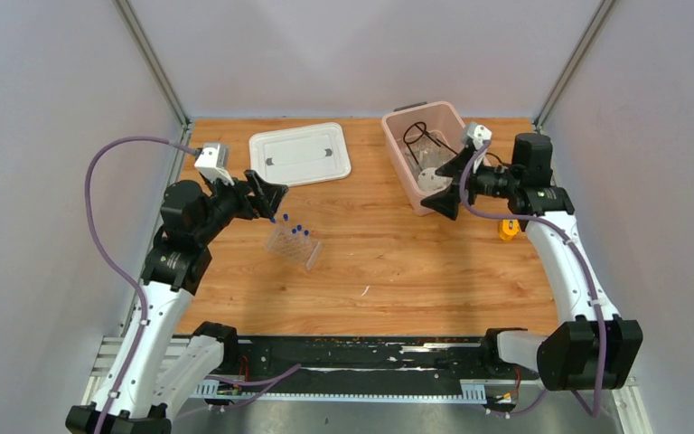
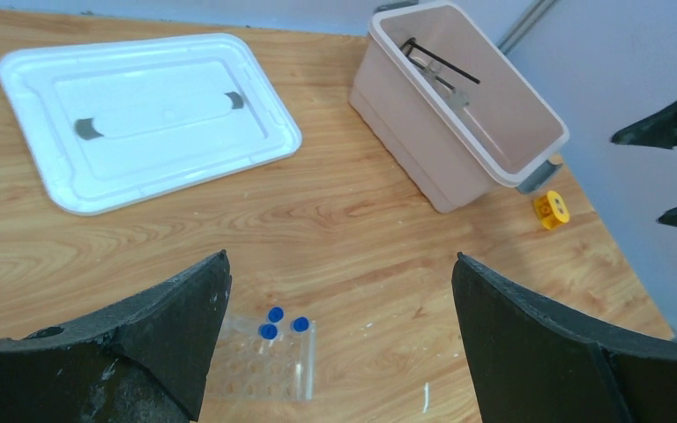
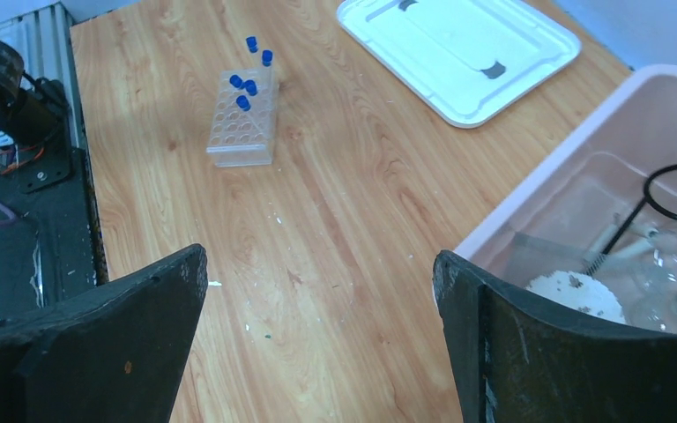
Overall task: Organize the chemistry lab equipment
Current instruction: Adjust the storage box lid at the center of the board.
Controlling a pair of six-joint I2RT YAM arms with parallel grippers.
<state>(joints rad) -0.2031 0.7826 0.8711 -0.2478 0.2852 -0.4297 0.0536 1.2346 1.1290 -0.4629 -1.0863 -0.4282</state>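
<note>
Working surface: light wood-grain tabletop, scuffed, dotted with pale specks; a small white scrap lay toward the front.
Room: plain grey wall panels closed off left, right and back; metal corner posts ran up at the back corners.
Front edge: black mounting rail carried both arm bases.
Writing: a dark mark on the small orange object was too small to read; the object sat on the table near the bin, toward the right edge.
Lid: white rectangular plastic lid lay flat at back left, with two grey curved marks on top.
Bin: pink rectangular plastic bin stood at back right, apart from the lid.
In bin: black wire ring tripod and clear glassware with a white disc.
Rack: clear plastic tube rack stood on the table left of centre, with tiny blue-capped tubes clustered at one end.
Left gripper: hovered above the rack, jaws spread wide, nothing between them.
Right gripper: hovered at the bin's front edge, jaws spread wide, holding nothing.
</note>
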